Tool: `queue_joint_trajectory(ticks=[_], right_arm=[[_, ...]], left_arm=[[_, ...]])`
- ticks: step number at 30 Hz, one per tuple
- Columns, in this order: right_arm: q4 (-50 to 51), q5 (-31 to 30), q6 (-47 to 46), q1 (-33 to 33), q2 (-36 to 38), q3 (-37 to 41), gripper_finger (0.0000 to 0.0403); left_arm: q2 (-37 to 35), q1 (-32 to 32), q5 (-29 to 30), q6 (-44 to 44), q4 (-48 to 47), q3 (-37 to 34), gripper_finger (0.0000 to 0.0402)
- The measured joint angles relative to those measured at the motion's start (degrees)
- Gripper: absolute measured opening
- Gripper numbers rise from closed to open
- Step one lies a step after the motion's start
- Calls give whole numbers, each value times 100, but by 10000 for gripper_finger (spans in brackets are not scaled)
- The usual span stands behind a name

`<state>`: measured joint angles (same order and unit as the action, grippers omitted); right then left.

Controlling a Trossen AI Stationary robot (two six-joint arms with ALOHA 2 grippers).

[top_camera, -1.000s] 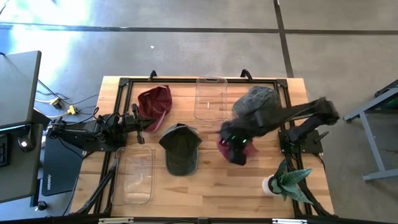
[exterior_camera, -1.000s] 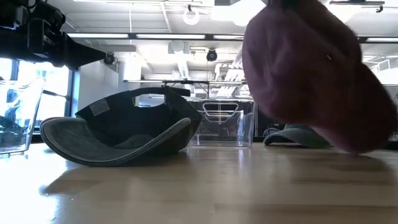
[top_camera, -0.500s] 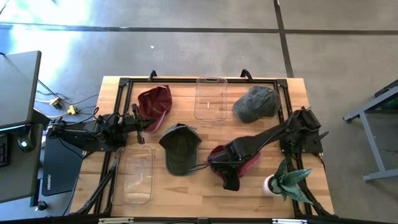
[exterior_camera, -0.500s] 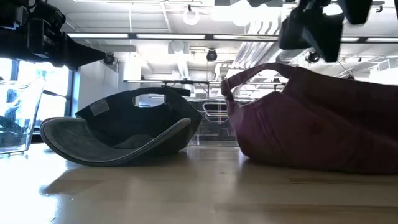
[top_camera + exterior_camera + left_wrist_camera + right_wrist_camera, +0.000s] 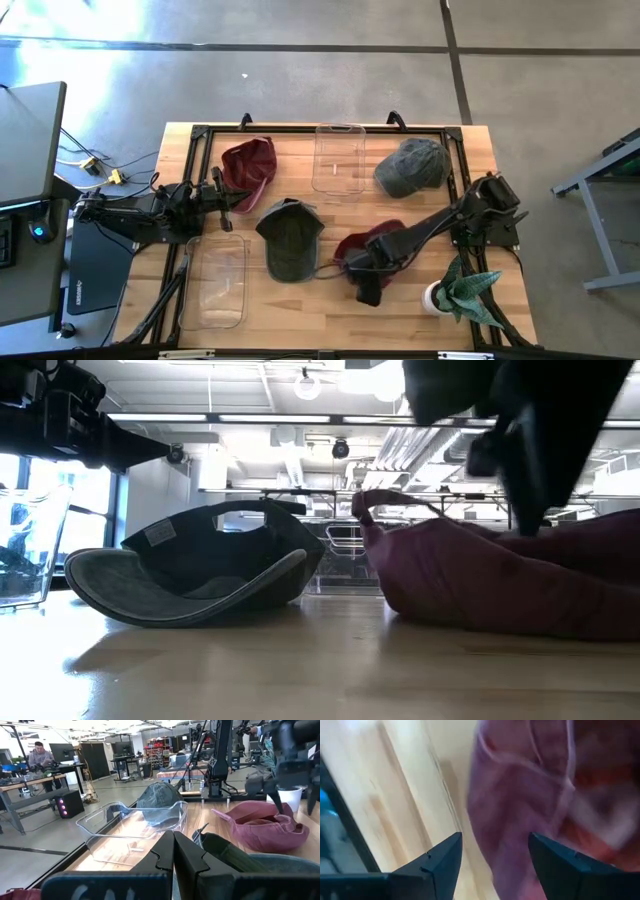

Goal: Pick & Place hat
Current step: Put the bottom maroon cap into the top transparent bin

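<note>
A maroon hat (image 5: 372, 243) lies on the table right of centre, resting on its crown with the opening up; it also shows in the low view (image 5: 500, 575) and the left wrist view (image 5: 262, 826). My right gripper (image 5: 364, 284) hangs open just above the hat's near-left side. In its wrist view the two fingers (image 5: 492, 870) stand apart over the cloth without touching it. My left gripper (image 5: 228, 197) waits shut at the table's left, its fingers closed together (image 5: 173, 854).
A dark green hat (image 5: 290, 240) lies at the centre, and a second maroon hat (image 5: 250, 165) at the far left. A grey-green hat (image 5: 410, 165) lies at the far right. Clear containers stand at the far middle (image 5: 340, 157) and near left (image 5: 215, 282). A potted plant (image 5: 458, 290) stands at the near right.
My right gripper has carried the maroon hat down and toward the table's near edge, then opened and let go. The hat, lifted clear a second ago, now lies on the table with its opening up.
</note>
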<state>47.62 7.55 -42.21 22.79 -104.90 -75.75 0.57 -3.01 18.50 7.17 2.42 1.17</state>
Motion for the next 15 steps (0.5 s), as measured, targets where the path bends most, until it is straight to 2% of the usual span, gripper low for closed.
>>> queue_joint_trajectory(ticks=[4, 8, 12, 14, 15], right_arm=[[-940, 51, -301, -261, -4, 359, 189], [-1492, 554, -106, -466, -2, 396, 122], [-1774, 1948, 64, -587, 56, 392, 25], [-1638, 2647, 62, -570, 77, 391, 10], [-1504, 2845, 38, -527, 85, 392, 16]], left_arm=[[1, 0, 0, -2, 7, 0, 1], [1, -2, -2, 1, 4, 0, 1], [0, -1, -2, 0, 4, 0, 1], [-1, -1, -2, 0, 2, 0, 1], [-1, 0, -2, 1, 4, 0, 1]])
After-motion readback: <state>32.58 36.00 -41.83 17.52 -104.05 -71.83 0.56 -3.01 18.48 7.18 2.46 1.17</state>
